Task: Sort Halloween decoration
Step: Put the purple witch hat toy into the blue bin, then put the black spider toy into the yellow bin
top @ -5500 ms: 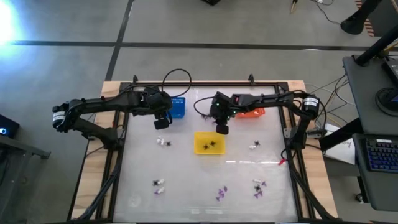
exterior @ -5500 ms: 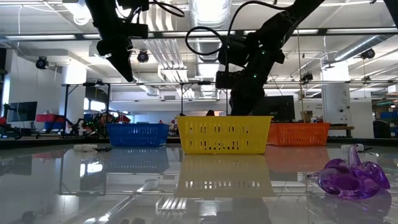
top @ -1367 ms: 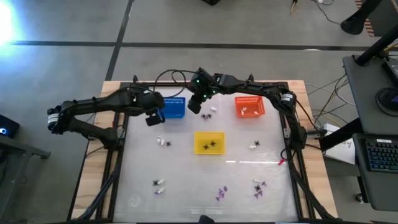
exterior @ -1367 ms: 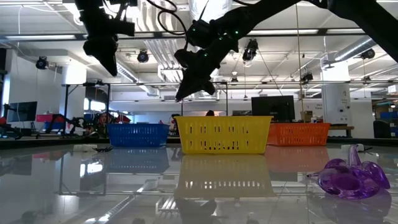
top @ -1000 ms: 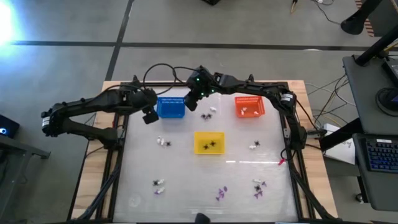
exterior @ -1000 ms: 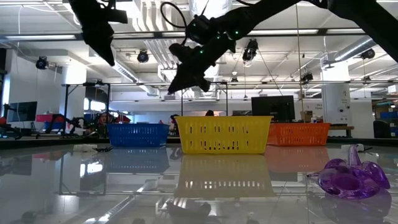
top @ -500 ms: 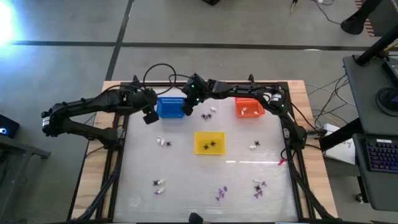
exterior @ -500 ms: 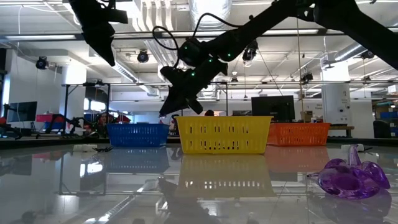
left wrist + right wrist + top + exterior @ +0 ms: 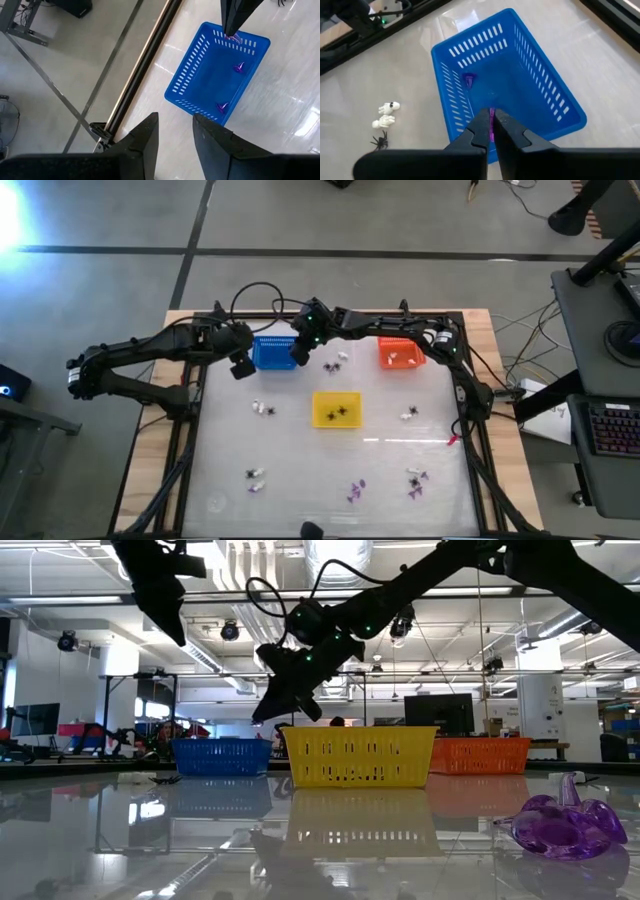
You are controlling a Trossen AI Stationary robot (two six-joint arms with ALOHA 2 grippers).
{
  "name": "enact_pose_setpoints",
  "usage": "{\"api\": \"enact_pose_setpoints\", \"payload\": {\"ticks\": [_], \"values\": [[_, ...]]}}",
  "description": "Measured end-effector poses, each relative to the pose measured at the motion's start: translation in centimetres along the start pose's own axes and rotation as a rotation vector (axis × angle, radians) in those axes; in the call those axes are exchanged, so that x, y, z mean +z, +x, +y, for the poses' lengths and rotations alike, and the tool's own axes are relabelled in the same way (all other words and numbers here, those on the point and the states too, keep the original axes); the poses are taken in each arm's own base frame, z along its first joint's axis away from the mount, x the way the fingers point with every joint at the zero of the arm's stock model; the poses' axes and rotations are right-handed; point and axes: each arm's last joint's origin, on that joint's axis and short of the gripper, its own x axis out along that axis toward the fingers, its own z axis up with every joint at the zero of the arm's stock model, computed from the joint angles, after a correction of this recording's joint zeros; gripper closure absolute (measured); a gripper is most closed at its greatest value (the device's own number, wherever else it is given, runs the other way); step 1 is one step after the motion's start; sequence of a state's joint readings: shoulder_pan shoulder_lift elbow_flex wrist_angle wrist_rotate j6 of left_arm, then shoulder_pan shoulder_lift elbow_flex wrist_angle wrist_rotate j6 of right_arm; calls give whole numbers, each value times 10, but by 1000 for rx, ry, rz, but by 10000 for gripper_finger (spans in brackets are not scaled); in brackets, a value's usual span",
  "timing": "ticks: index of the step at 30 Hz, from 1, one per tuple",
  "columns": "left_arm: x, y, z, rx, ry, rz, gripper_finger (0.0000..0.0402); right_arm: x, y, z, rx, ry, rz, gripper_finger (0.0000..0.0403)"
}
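Right wrist view — purple trinket (image 9: 491, 121) half-hidden

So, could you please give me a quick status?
Right hand shut on purple trinket over blue basket. Left hand open beside it. Nothing blocking.

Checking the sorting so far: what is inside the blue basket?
The blue basket holds two purple trinkets on its floor. The right gripper hangs over it, fingers shut on a third purple trinket. Its fingers cover part of the floor, so more could lie hidden there.
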State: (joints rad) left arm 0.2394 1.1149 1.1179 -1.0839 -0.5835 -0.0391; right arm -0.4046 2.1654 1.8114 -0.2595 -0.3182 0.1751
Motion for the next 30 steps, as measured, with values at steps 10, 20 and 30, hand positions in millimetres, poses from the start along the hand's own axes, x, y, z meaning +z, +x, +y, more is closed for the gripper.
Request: {"api": "enact_pose_setpoints", "payload": {"ticks": [10, 20, 30], "values": [[0, 0, 0, 2, 19, 0, 275, 1, 0, 2, 2, -21, -10, 323], [0, 0, -2, -66, -31, 5, 274, 20, -49, 21, -4, -125, 19, 317], [-1, -1, -6, -214, -44, 17, 274, 25, -113, 40, -138, -162, 131, 319]]}}
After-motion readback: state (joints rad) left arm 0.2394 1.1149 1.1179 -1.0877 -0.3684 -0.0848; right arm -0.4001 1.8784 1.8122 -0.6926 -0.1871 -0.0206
